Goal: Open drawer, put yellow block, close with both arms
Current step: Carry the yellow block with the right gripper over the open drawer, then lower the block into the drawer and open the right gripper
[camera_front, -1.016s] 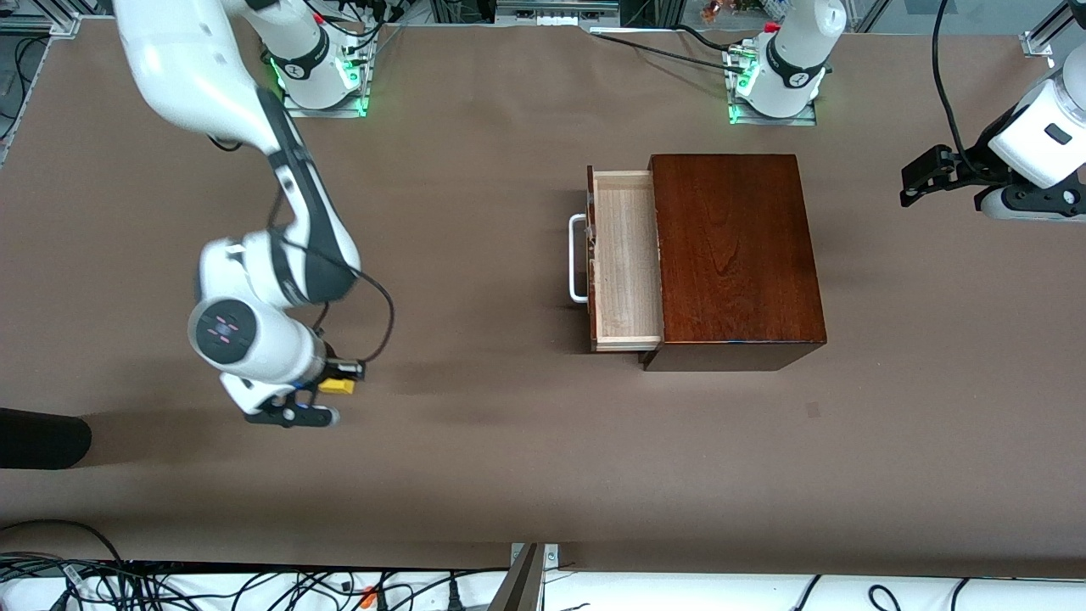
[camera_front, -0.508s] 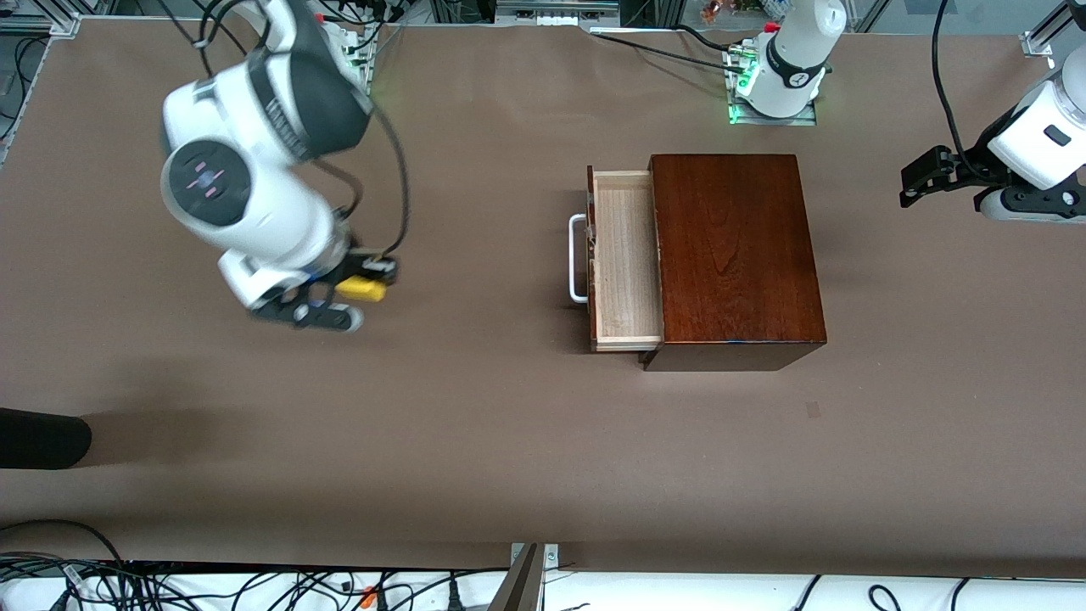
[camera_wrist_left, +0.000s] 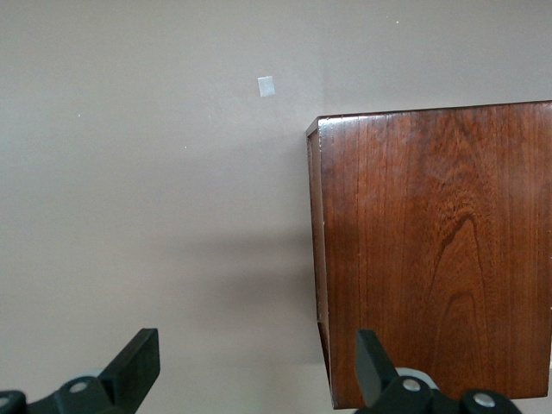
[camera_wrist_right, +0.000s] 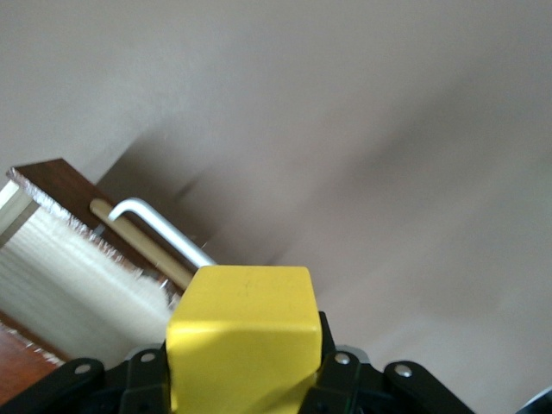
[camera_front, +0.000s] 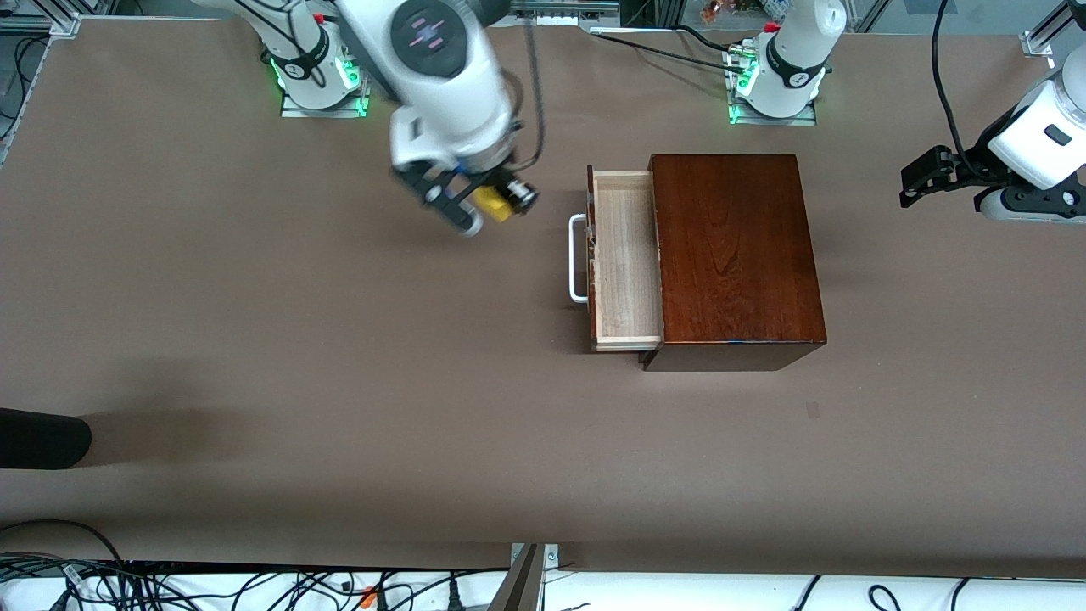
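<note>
The mahogany box [camera_front: 736, 255] stands mid-table with its drawer [camera_front: 626, 259] pulled out toward the right arm's end, pale tray bare, white handle [camera_front: 577, 259] in front. My right gripper [camera_front: 485, 205] is shut on the yellow block [camera_front: 492, 204] and holds it in the air over the table beside the drawer's handle. The right wrist view shows the block [camera_wrist_right: 241, 341] between the fingers, with the handle [camera_wrist_right: 168, 231] and tray [camera_wrist_right: 78, 276] ahead. My left gripper [camera_front: 920, 178] is open and empty, waiting past the box at the left arm's end; its wrist view shows the box [camera_wrist_left: 435, 250].
A black object [camera_front: 42, 437] lies at the table's edge at the right arm's end. A small pale mark [camera_front: 813, 410] sits on the brown tabletop nearer the camera than the box. Cables run along the table's edges.
My right arm has lifted the yellow block off the table and carried it away from the camera and toward the open drawer. The left arm and the drawer have not moved.
</note>
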You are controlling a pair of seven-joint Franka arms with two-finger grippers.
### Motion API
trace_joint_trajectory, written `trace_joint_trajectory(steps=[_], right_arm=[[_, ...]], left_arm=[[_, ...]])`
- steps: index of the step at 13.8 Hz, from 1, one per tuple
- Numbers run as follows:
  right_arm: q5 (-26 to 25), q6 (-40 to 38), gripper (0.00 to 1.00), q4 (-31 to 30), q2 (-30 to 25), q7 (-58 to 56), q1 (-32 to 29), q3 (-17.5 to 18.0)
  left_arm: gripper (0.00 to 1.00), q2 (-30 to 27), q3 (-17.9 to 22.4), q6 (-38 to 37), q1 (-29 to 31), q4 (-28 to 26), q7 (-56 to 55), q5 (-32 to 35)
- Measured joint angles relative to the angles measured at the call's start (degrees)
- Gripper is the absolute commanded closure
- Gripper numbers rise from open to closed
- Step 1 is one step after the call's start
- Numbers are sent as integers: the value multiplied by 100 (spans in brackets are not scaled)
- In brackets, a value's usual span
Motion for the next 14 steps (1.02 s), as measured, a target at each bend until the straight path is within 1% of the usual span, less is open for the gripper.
trace_joint_trajectory(steps=[2,5,8,11,14], right_arm=[[0,445,100,0,168,1194,327,3],[0,986,100,89,556,2675,574,3],[-1,1332,100,483,1197,3931,744,2],[-2,1777,100,792,1795,4540,880,-6],[-2,2120,100,899,2091,4799,937,-13]], left_arm=[[0,1,-1,-9,-1,7,0,0],[0,2,-8,-10,-12,31,0,0],[0,3,-132,-23,-46,77,0,0],[0,4,-169,-55,-49,95,0,0],[0,4,-168,-153,-49,99,0,0]])
